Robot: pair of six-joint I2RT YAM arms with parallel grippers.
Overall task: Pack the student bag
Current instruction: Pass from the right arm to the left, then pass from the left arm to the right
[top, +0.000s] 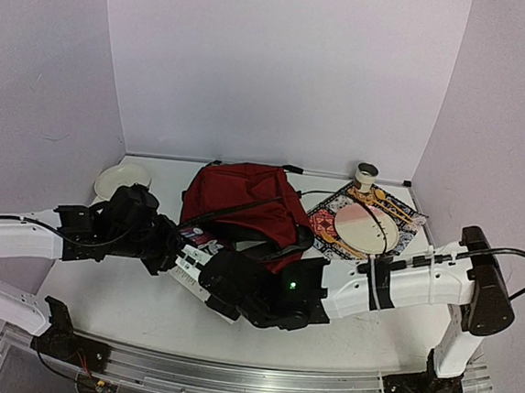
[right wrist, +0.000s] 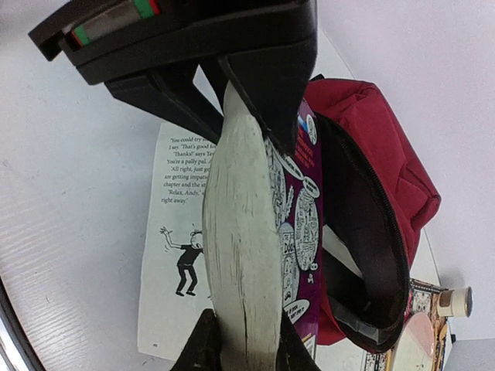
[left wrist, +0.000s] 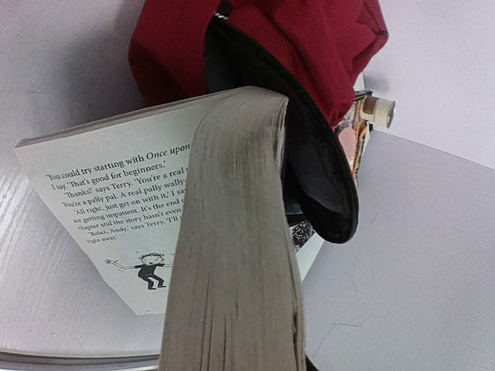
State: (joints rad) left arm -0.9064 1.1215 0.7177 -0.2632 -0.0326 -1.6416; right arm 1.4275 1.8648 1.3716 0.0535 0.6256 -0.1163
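Observation:
The dark red student bag (top: 240, 195) lies at the back middle of the table, its black-zippered mouth open toward the arms; it also shows in the left wrist view (left wrist: 309, 39) and the right wrist view (right wrist: 371, 147). Both grippers hold a thick paperback book (top: 190, 262) just in front of that mouth. My right gripper (right wrist: 246, 344) is shut on the page block (right wrist: 240, 247) at its near end. My left gripper (right wrist: 251, 108) clamps the far end; in its own view the book (left wrist: 232, 255) hides its fingers. One leaf with a cartoon figure (right wrist: 182, 232) hangs open to the left.
A white plate (top: 121, 181) sits at the back left. At the back right a patterned placemat (top: 333, 235) carries a pink plate (top: 366, 226), with a small open cup (top: 366, 176) behind it. Walls close the back and sides.

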